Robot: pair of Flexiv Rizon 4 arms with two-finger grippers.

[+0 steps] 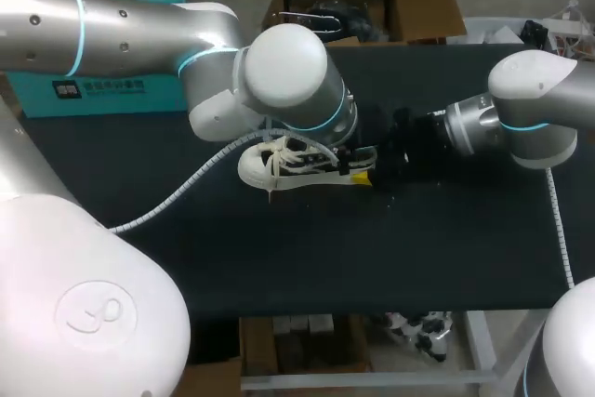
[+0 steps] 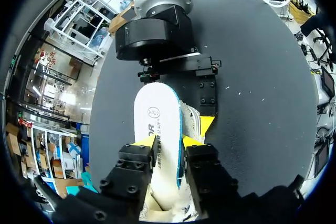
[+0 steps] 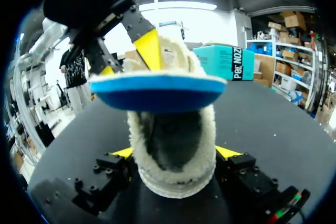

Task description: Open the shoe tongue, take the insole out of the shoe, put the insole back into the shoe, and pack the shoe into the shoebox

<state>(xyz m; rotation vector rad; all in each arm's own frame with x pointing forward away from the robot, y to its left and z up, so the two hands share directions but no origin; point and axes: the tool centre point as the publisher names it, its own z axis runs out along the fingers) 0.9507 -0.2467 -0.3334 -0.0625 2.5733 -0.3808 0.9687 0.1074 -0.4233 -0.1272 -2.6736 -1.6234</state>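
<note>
The shoe [image 1: 279, 165] lay on its sole in the middle of the table [image 1: 446, 248], with the heel toward the right arm. The right gripper [image 3: 176, 153] was at the heel. Its two fingers pressed the fleece collar from both sides, so it was grasping the shoe and holding it steady.

The left gripper [image 2: 167, 141] was above the shoe, with its fingers clenched on the insole [image 2: 156, 119], one on each long edge, about the middle of its length. The heel end of the insole was raised over the shoe opening, blue underside down. Its front end was hidden behind the fingers. I could not tell if it was going out or going back in.

The insole looked thin, light and flexible, so I think a hard squeeze across its width would bow it. A gentle hold on the edges seems better. The shoe looked soft and light too. Its collar would yield under pressure, and it would probably slide on the table if nobody held it at the heel.
</note>
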